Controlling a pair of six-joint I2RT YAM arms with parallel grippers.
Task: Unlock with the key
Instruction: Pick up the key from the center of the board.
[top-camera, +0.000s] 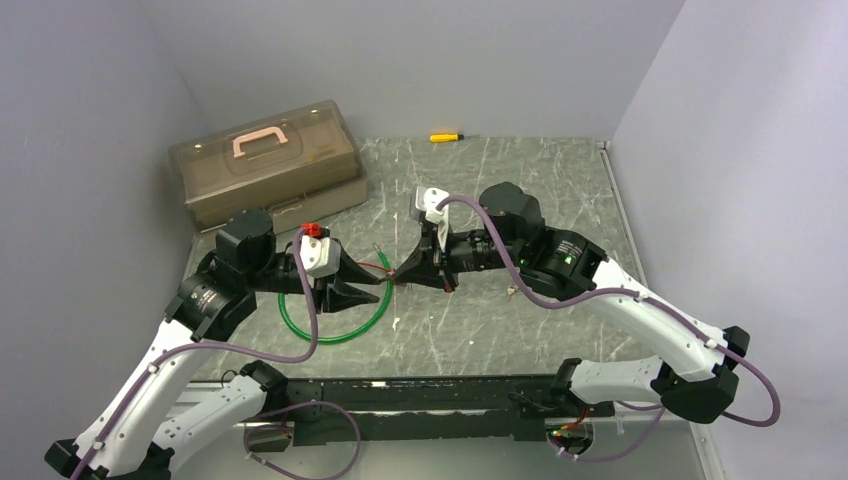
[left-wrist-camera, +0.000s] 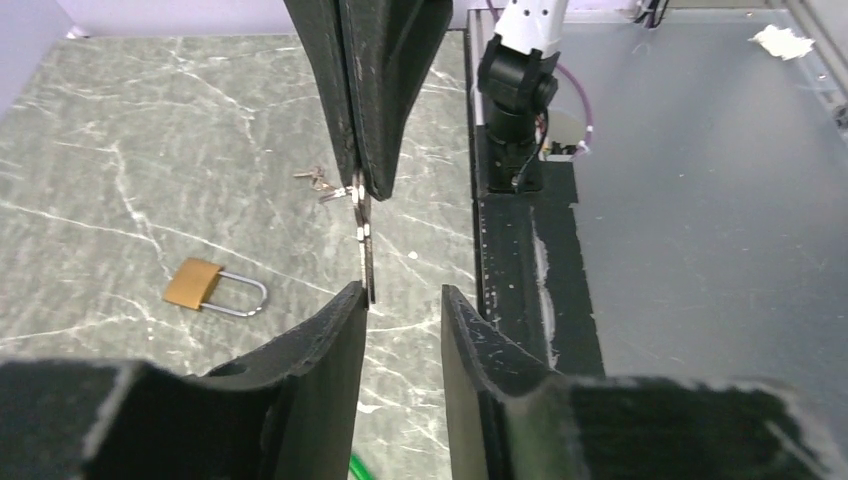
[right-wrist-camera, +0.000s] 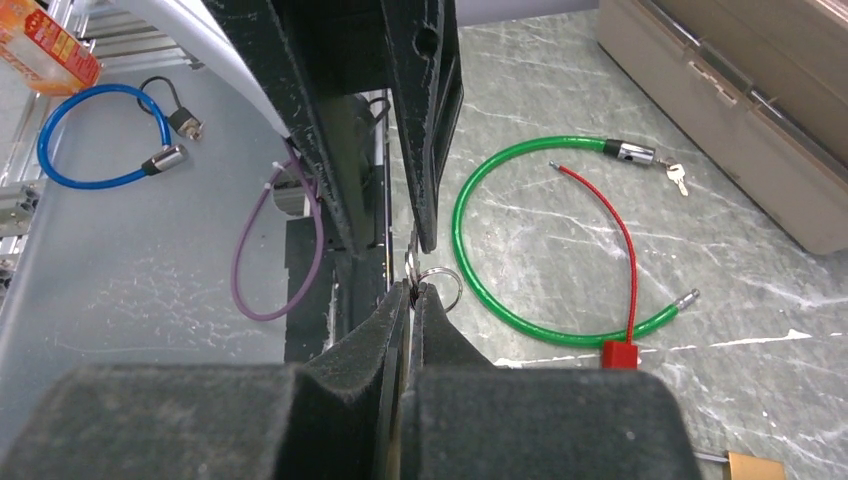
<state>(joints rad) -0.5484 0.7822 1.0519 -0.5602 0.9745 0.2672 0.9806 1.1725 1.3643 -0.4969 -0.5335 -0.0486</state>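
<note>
The right claw (right-wrist-camera: 412, 292) pinches the key (left-wrist-camera: 366, 250). The left claw (left-wrist-camera: 400, 300), narrowly parted at its blade, should back off straight, not nudging it. The brass padlock (left-wrist-camera: 195, 283) lies on the surface (left-wrist-camera: 120, 120) below.

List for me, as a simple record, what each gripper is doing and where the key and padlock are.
right gripper: shut on the key
left gripper: open, its fingers facing the key's tip
key: held in the air between the two grippers, not in any lock
padlock: brass, lying on the table, apart from both grippers
green cable lock: looped on the table
</note>
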